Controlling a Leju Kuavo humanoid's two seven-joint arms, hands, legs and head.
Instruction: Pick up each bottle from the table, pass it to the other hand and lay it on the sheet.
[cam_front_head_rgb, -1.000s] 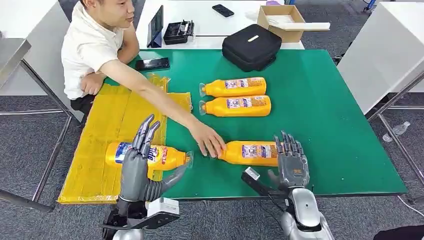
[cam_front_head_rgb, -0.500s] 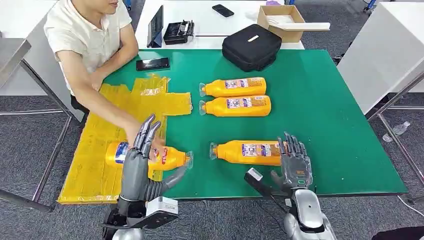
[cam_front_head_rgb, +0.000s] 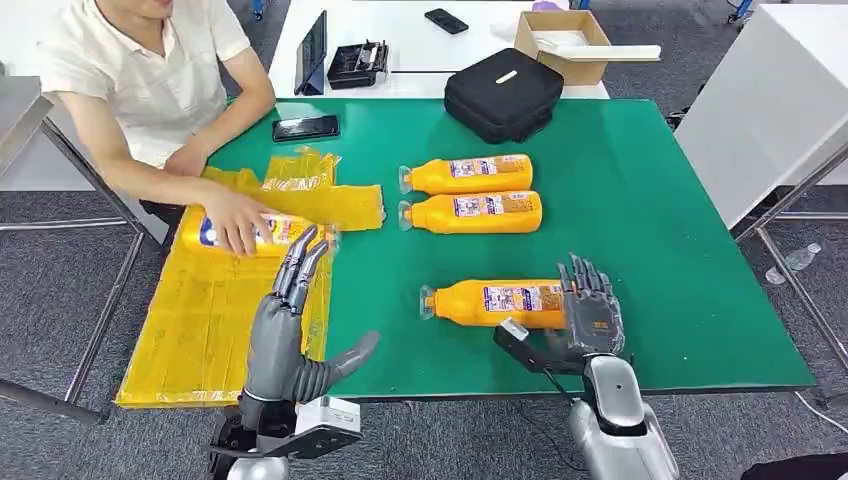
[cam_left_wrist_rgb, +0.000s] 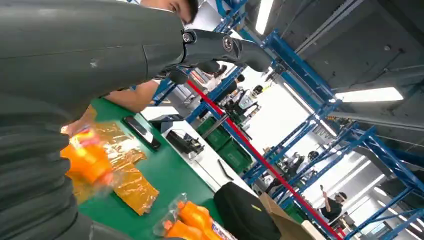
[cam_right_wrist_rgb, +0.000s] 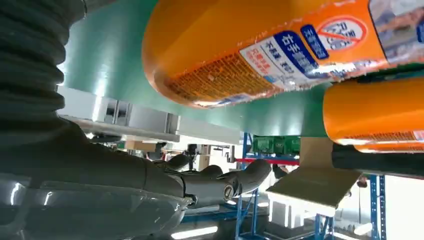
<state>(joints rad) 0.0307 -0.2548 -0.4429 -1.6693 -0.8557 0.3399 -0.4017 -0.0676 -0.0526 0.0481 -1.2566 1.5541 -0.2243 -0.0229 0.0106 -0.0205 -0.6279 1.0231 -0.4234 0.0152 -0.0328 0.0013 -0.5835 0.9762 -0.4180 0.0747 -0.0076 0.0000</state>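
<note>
Three orange bottles lie on the green table (cam_front_head_rgb: 680, 250): two side by side at the middle (cam_front_head_rgb: 470, 174) (cam_front_head_rgb: 475, 211) and one near the front (cam_front_head_rgb: 495, 303). My right hand (cam_front_head_rgb: 590, 315) is open, fingers spread, at the base end of the front bottle (cam_right_wrist_rgb: 260, 50), without gripping it. My left hand (cam_front_head_rgb: 290, 320) is open and raised over the near part of the yellow sheet (cam_front_head_rgb: 200, 330), holding nothing. A fourth bottle (cam_front_head_rgb: 250, 232) lies farther up the sheet under a person's hand (cam_front_head_rgb: 232, 222); it looks blurred in the left wrist view (cam_left_wrist_rgb: 87, 157).
A person (cam_front_head_rgb: 150, 70) sits at the table's far left corner. A black phone (cam_front_head_rgb: 305, 127) and a black bag (cam_front_head_rgb: 503, 92) lie at the table's far edge. Behind stands a white table with a cardboard box (cam_front_head_rgb: 560, 35).
The person let go of the front bottle, then slid the bottle on the sheet away from my left hand to the sheet's far part. My right hand edged forward to the front bottle's base.
</note>
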